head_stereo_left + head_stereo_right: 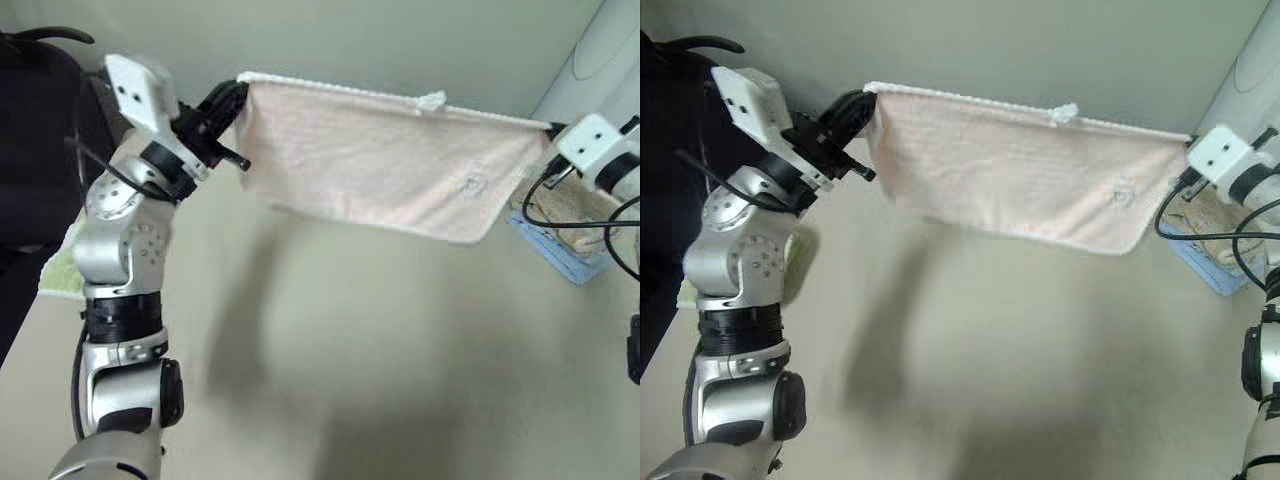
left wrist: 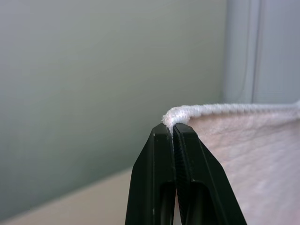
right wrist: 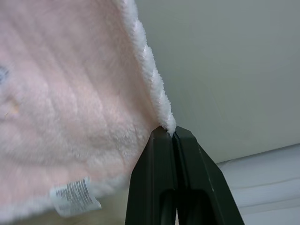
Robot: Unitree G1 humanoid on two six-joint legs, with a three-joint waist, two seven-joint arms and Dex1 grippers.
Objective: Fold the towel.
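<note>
So the biggest thing going on is the table (image 1: 400,350), a plain beige surface spread out under everything. Above it the towel (image 1: 390,165) is stretched out in the air, pale pink with a white stitched top edge, hanging like a banner between the two arms and well clear of the tabletop. You can see a small loop (image 1: 432,100) sticking up from the top edge and a faint printed motif (image 1: 474,184) near the right end. From the right wrist view there's also a little white care label (image 3: 75,194) on the lower hem.

The left gripper (image 2: 172,129) is clamped tight on the towel's top left corner, fingers pinched right on the white edging. The right gripper (image 3: 171,131) is doing the same on the top right corner, clenched on the trim.

Off to the right there's a folded blue towel (image 1: 560,255) with a beige towel (image 1: 575,215) on it, and a bit of light green cloth (image 1: 62,270) peeks out behind the left arm
</note>
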